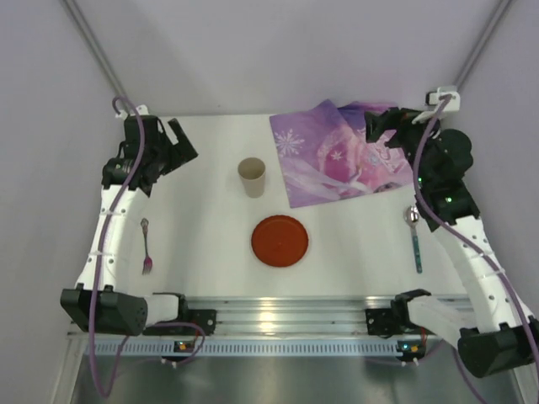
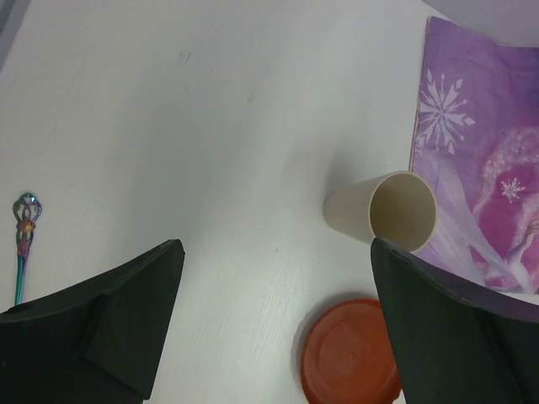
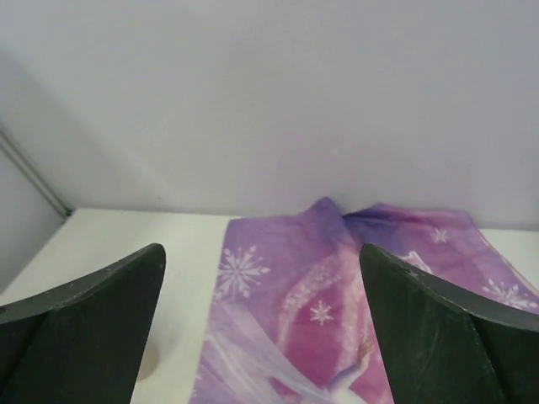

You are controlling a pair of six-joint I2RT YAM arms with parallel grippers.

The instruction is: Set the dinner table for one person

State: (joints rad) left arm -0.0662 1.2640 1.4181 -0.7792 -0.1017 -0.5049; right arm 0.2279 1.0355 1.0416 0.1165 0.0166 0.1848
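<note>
The white dinner table (image 1: 210, 219) carries a red plate (image 1: 280, 241) near the front middle, a beige cup (image 1: 252, 177) behind it, a fork (image 1: 146, 246) at the left and a spoon (image 1: 414, 236) at the right. A purple snowflake placemat (image 1: 337, 156) lies rumpled at the back right. My left gripper (image 1: 181, 143) is open and empty, raised at the back left; its view shows the cup (image 2: 396, 210), plate (image 2: 349, 353) and fork (image 2: 23, 240). My right gripper (image 1: 383, 130) is open and empty above the placemat (image 3: 337, 311).
A silver aluminium rail (image 1: 278, 316) runs along the near edge between the arm bases. Grey walls enclose the table at the back and sides. The placemat's far edge is folded up against the back wall.
</note>
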